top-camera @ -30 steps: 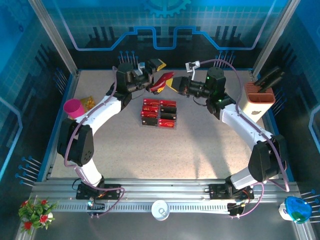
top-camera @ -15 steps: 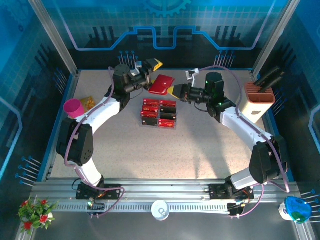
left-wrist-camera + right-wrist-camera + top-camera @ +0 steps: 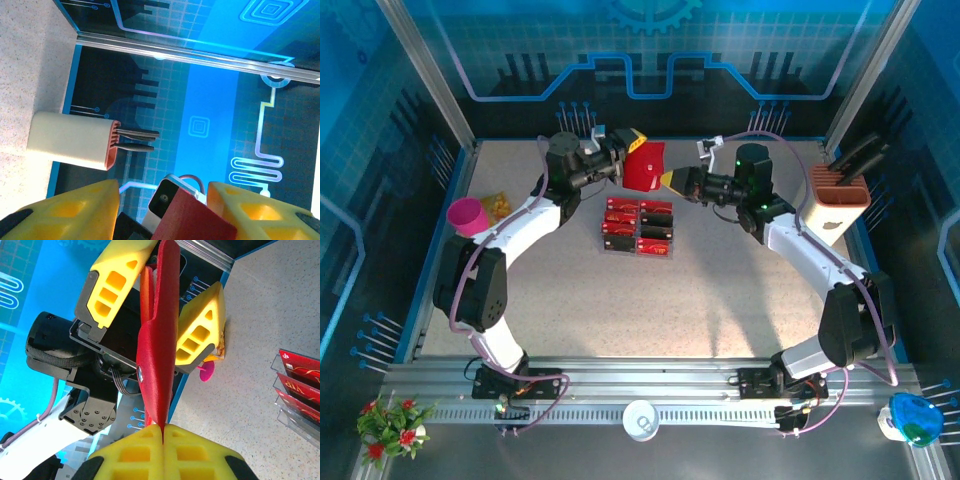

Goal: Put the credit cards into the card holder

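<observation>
Credit cards (image 3: 638,228), red with black parts, all lie in the clear tray (image 3: 620,247) on the table. As far as I can see, none has gone into the card holder (image 3: 643,166), so the real work looks to be ahead.

The holder is up in the air just beyond the tray's far side, lying roughly flat between the two arms. The right gripper (image 3: 162,432) has its fingers shut tight on the holder's near edge and carries it. The left gripper (image 3: 162,212) comes at it from the other side with its jaws part-way open. It has one yellow finger on each face of the holder, and there is a gap, so it does not look clamped on.

From the right wrist view the two leaves of the holder sit nearly flat together, only slightly parted. My guess is it needs opening before any card can be lifted out of the tray and slid in.

The cards at the tray's edge carry pale lettering, too small and cut off to read. I see no brand on the holder.
</observation>
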### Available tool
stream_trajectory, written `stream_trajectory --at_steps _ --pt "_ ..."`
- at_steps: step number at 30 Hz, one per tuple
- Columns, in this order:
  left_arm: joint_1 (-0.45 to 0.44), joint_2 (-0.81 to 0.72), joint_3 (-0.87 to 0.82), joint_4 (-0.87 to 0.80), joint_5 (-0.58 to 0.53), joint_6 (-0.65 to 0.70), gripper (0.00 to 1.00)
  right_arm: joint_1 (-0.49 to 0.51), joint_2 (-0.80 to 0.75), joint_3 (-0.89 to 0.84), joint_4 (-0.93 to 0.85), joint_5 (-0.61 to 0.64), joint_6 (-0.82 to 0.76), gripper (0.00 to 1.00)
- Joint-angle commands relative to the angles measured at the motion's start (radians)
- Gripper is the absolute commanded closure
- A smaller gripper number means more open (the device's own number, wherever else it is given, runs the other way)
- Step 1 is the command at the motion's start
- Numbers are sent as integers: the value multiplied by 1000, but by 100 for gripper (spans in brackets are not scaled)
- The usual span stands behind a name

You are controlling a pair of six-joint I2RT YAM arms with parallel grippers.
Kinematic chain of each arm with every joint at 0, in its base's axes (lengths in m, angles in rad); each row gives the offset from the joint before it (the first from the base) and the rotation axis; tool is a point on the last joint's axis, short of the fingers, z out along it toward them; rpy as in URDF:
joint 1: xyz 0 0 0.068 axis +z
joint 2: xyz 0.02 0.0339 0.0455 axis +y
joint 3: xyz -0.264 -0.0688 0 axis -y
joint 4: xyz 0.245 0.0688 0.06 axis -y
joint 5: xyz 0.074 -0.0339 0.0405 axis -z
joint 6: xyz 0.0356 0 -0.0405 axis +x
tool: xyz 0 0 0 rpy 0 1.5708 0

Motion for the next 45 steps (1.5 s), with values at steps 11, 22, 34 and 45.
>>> stream_trajectory --at_steps 11,22,34,45 --pt "21 -10 2 -14 39 75 51 -38 22 -8 28 -37 -5 100" --pt "31 18 71 -78 135 185 28 -41 54 10 41 -53 10 100" --pt "34 1 43 -140 155 273 31 -44 53 -14 -13 -49 -31 100" --pt "35 -126 51 -733 2 813 21 -31 46 0 -472 88 -350 66"
